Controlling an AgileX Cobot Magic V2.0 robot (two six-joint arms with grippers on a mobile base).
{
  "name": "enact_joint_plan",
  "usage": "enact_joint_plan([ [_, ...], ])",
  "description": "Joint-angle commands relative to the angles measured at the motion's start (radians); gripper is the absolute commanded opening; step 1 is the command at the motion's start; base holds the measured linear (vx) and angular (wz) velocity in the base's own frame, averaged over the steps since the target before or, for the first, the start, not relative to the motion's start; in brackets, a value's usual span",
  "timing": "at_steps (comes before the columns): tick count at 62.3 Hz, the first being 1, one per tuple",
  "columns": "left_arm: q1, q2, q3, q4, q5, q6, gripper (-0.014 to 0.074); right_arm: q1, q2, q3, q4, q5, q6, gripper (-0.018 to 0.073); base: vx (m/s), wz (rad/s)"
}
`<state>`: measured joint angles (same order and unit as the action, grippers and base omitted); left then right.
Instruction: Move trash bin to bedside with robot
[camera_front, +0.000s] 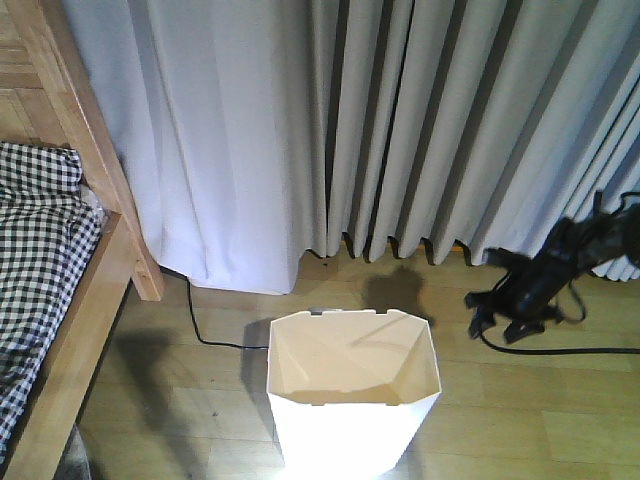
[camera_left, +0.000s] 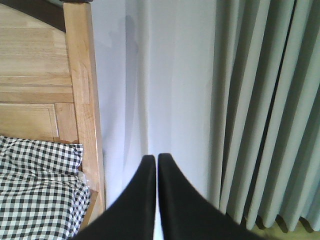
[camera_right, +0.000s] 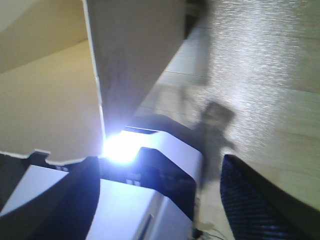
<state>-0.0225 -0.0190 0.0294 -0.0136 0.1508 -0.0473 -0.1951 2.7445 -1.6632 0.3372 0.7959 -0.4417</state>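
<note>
White trash bin (camera_front: 352, 400) upright on the wood floor (camera_front: 520, 400), right of the bed (camera_front: 60, 300) with checked bedding, before grey curtains (camera_front: 400, 120).

My left gripper (camera_left: 157, 159) is pressed closed on nothing, facing the bedpost. My right gripper's (camera_right: 160, 170) fingers are open low over the floor right of the bin, holding nothing.

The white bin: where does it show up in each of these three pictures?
Front view: the bin stands bottom centre on the wood floor.
Left wrist view: not in it; only bed, curtain and the shut left gripper.
Right wrist view: its wall and notched rim fill the upper left.
Shared landmark: the floor, in the front and right wrist views.
</note>
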Motion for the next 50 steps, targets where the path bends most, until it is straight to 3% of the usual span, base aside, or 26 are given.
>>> enact_joint_plan([
  [1,-0.008,-0.01,0.027,-0.003,-0.078,-0.009,-0.0006,-0.001,-0.133,-0.004,-0.076,0.089,0.043,0.0468,0.0,0.0],
  [7,-0.008,-0.01,0.027,-0.003,-0.078,-0.009,-0.0006,-0.001,-0.233,0.077,-0.076,0.062,0.043,0.0468,0.0,0.0],
  [19,-0.008,-0.01,0.027,-0.003,-0.078,-0.009,-0.0006,0.001,-0.521,0.361,-0.074,-0.182,0.039,0.0468,0.0,0.0],
  [32,-0.008,-0.01,0.027,-0.003,-0.078,-0.009,-0.0006,0.001,-0.901,0.615,-0.074,-0.38,-0.051,0.0468,0.0,0.0],
  [50,-0.008,-0.01,0.027,-0.003,-0.078,-0.009,-0.0006,0.001,-1.397,0.812,-0.077,-0.422,-0.13,0.0468,0.0,0.0],
])
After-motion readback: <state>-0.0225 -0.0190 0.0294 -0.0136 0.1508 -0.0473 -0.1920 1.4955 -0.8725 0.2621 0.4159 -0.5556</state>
